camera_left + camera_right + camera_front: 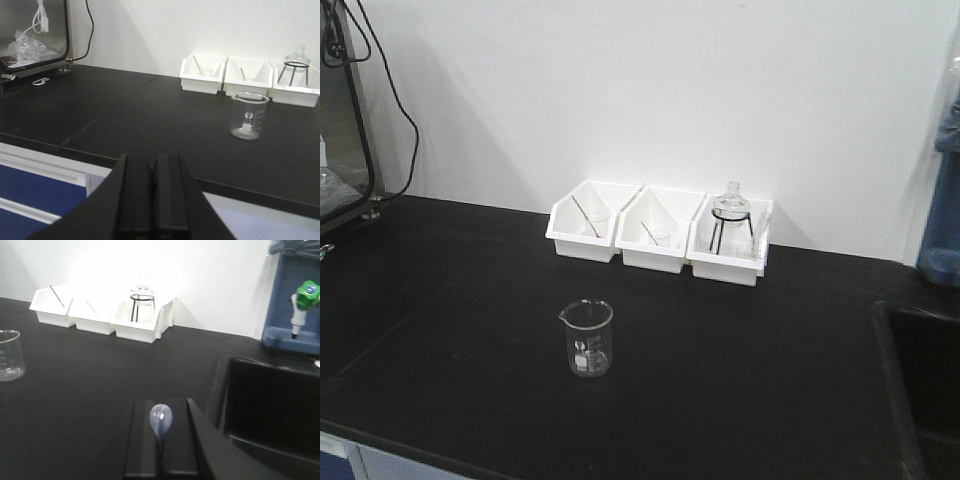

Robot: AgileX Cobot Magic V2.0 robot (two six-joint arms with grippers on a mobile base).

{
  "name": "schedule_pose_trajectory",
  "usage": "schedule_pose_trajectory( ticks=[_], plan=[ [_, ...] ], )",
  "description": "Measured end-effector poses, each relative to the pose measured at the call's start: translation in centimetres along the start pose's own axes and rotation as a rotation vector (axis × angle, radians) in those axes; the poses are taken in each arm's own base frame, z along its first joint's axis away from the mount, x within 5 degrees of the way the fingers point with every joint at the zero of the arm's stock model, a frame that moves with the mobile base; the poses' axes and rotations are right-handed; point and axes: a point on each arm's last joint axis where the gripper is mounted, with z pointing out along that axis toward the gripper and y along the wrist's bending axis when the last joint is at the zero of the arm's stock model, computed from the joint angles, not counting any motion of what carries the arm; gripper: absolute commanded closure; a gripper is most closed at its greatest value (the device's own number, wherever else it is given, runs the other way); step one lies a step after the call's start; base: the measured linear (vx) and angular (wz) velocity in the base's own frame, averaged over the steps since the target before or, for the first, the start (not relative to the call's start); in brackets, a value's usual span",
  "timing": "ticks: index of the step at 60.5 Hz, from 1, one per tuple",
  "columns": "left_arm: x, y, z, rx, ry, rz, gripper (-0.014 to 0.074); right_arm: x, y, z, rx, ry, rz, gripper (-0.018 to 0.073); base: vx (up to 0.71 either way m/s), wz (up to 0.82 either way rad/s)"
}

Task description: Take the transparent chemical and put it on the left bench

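The right gripper is closed narrow on the transparent chemical. Its small clear bulb sits over the seam between the two black fingers and tapers back toward the wrist, so its long axis seems to run along the fingers, bulb end forward. The stem is hidden between the jaws. The left gripper has its fingers pressed together with nothing between them. It hangs over the near edge of the worktop and carries no part of the job as things stand. The coming move turns on the fact that the left bench lies directly ahead of and below the loaded right gripper. I judge the placement to be a short reach forward and down onto bare black surface. To the gripper's left stands a clear glass beaker, upright, with nothing visible in it. Close on the right the worktop drops into a dark sink, the side to stay away from when letting go. Further back, against the white wall, three white bins stand side by side. The left bin and the middle bin each hold a slim leaning dropper. The right bin holds a glass flask on a black tripod stand.
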Motion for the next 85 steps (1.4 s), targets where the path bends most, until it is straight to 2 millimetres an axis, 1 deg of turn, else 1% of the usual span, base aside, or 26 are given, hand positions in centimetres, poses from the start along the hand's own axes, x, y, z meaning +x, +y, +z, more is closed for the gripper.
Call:
schedule_pose_trajectory(
  ticks=[44, 85],
  plan=[
    [0.00, 0.00, 0.00, 0.000, 0.000, 0.000, 0.0600, 0.00, 0.00, 0.00, 0.000, 0.000, 0.000, 0.0567, 0.24, 0.01],
    [0.00, 0.00, 0.00, 0.000, 0.000, 0.000, 0.0600, -0.15, 0.09, 0.00, -0.010, -0.016, 0.000, 0.0567, 0.06, -0.04]
  ],
)
